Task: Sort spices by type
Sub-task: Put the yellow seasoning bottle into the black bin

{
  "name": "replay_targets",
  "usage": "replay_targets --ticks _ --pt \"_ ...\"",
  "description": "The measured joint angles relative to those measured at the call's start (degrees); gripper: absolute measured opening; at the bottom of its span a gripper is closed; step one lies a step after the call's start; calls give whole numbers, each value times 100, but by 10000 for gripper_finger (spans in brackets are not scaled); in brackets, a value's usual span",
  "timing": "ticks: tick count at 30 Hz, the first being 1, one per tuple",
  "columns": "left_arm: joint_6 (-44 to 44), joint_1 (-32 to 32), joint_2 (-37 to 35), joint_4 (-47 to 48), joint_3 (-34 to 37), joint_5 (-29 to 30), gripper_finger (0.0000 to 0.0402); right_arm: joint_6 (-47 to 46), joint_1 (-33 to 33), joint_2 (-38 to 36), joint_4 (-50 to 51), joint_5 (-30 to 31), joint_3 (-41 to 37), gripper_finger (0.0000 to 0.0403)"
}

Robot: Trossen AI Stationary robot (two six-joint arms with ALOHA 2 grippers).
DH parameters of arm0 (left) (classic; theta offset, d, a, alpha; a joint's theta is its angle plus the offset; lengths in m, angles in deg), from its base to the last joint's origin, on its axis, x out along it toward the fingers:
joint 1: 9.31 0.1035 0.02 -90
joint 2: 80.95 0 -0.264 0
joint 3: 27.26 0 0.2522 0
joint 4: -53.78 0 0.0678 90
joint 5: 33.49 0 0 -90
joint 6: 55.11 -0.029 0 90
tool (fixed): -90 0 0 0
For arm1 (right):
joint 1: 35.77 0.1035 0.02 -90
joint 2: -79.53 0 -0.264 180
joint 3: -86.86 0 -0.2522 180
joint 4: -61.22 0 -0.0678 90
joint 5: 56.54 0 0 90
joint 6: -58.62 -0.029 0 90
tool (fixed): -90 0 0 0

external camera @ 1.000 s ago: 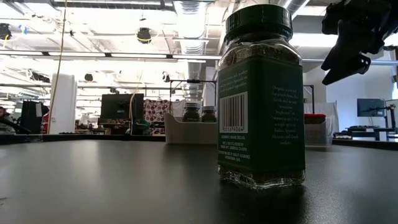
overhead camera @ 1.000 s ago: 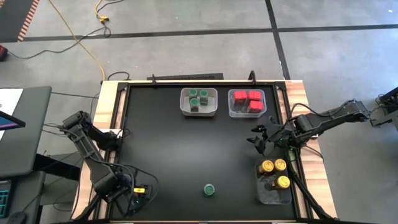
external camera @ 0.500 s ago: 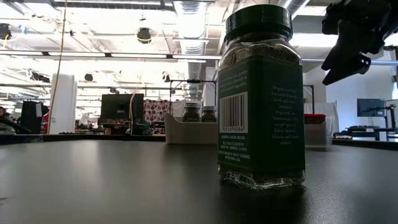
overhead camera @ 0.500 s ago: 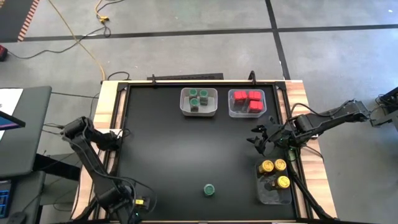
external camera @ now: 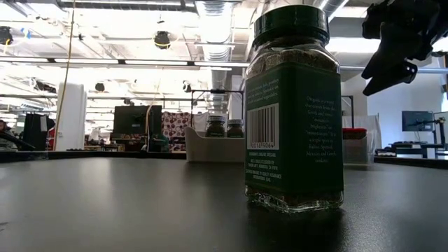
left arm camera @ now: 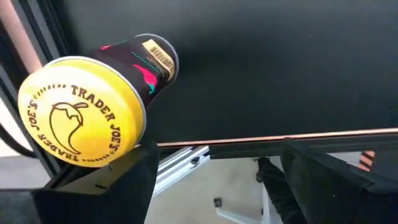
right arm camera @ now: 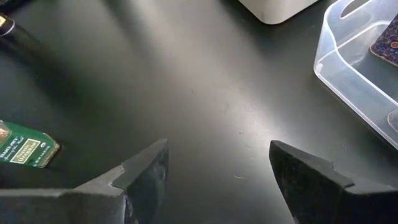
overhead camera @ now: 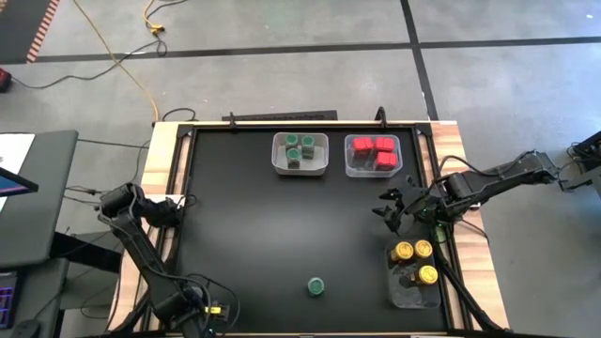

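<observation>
A round yellow-lidded spice jar (left arm camera: 84, 112) lay clamped in the left jaws at the black counter's (overhead camera: 282, 225) near-left edge. One green-lidded round jar (overhead camera: 316, 285) stood unsorted, well apart from the empty, partly open right jaws. Probably next: carrying the yellow jar to the clear plastic bin (overhead camera: 414, 299).

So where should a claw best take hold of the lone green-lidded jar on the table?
Probably on the green-lidded jar just below its round lid, coming straight down from above: it stands upright and alone, with bare table on all sides. The open right claw is nearer.
</observation>
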Motion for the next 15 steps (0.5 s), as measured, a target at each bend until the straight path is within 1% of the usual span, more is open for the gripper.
replay_targets --ticks 6,10,15 --pt "-36 -3 -14 216 -248 119 320 -2 -1 0 -16 -2 0 302" --pt "-199 0 -14 866 -612 138 320 -4 -2 0 -39 -2 0 302" --pt "-671 0 -23 1839 -1080 139 320 -4 -2 0 -73 -2 0 302"
